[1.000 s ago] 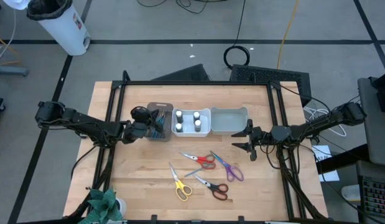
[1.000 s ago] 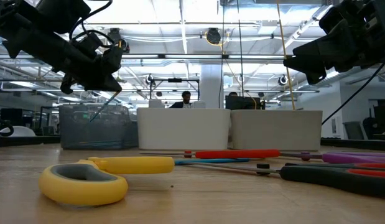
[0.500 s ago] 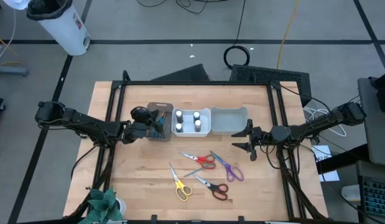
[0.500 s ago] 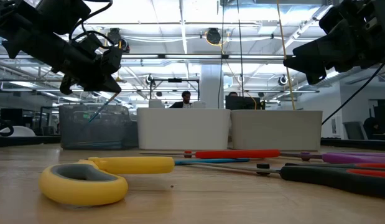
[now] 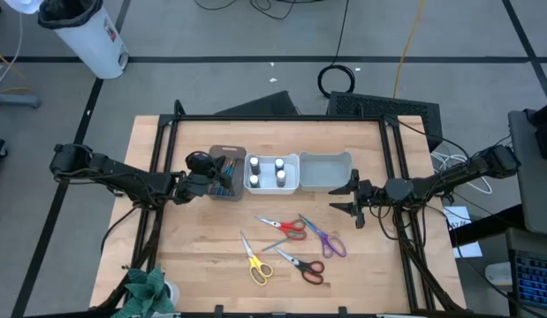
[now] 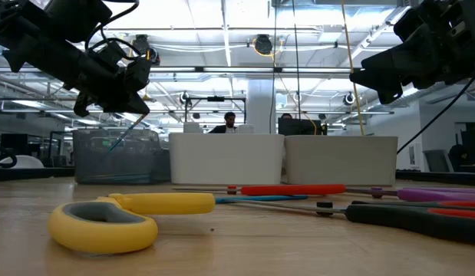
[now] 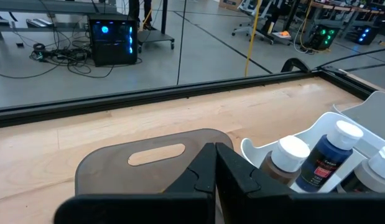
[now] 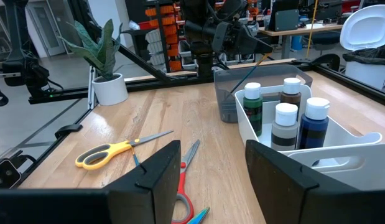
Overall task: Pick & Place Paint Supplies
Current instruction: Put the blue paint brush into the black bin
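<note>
My left gripper (image 5: 211, 182) (image 6: 134, 107) hovers over the translucent grey bin (image 5: 227, 159) (image 7: 117, 167), shut on a thin teal brush (image 8: 249, 76) (image 6: 123, 133) that slants down into the bin. More brushes lie inside it. A white bin (image 5: 271, 187) beside it holds several white-capped bottles (image 8: 285, 118). Red (image 5: 286, 227), purple (image 5: 326, 238) and yellow (image 5: 255, 262) scissors, plus a black-handled pair (image 5: 301, 265), lie flat on the table. My right gripper (image 5: 348, 196) (image 8: 212, 162) hangs open and level near the pale grey bin (image 5: 324, 172). My left gripper pinches the brush's upper end (image 8: 267, 58) between its shut fingers. The brush hangs slanting below the fingers, and its lower end (image 6: 113, 147) reaches down inside the grey bin. Whether that end rests on the bin's floor I cannot tell.
A black frame rail (image 5: 273, 118) runs around the table. A potted plant (image 5: 149, 291) (image 8: 99, 50) stands at the near left corner. A thin teal brush (image 6: 245, 200) lies among the scissors. A person (image 6: 229, 120) sits in the room beyond.
</note>
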`<state>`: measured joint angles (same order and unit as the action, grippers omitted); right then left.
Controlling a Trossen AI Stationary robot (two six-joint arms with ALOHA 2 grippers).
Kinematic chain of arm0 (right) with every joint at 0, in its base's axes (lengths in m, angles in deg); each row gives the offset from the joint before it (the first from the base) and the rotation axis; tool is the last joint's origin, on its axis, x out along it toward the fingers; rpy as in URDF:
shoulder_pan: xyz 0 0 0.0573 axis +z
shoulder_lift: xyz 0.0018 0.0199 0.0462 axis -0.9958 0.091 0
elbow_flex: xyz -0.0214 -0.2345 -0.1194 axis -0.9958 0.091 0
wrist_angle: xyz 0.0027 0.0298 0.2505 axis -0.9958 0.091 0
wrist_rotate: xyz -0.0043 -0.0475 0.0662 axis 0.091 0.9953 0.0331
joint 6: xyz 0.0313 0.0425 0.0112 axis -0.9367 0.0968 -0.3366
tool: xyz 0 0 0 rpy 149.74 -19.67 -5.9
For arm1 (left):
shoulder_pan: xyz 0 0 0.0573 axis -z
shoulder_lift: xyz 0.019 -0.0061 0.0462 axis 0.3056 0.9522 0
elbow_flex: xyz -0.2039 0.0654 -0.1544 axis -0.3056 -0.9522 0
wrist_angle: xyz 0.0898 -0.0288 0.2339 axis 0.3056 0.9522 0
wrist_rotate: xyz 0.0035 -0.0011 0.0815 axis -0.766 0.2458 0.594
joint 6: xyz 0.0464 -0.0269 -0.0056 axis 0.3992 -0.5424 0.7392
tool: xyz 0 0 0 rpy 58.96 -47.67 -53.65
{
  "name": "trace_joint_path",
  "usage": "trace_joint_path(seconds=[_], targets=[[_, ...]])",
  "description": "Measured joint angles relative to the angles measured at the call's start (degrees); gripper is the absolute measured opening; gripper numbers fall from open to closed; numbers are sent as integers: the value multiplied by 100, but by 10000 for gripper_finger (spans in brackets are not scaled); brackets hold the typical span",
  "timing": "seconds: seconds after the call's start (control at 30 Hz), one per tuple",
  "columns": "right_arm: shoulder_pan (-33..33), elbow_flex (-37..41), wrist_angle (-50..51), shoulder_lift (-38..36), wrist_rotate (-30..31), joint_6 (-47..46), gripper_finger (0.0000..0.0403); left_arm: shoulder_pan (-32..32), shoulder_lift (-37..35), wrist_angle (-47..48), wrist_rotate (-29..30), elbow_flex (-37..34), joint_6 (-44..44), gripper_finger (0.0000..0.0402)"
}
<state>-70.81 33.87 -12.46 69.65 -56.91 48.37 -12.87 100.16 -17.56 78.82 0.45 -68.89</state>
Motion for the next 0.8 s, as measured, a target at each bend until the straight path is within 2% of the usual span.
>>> trace_joint_path(seconds=[0.1, 0.2, 0.5, 0.63, 0.8], targets=[[1, -1, 0, 0, 2, -2, 171, -4, 0, -2, 1, 0, -32, 3], [1, -1, 0, 0, 0, 0, 171, -20, -1, -7, 24, 0, -104, 24], [0, 1, 0, 0, 0, 0, 171, -20, -1, -333, 78, 0, 117, 176], [1, -1, 0, 0, 1, -2, 171, 38, -16, -925, -334, -2, 767, 226], [1, 0, 0, 0, 1, -1, 171, 284, -148, -2283, -1473, 0, 1880, 254]])
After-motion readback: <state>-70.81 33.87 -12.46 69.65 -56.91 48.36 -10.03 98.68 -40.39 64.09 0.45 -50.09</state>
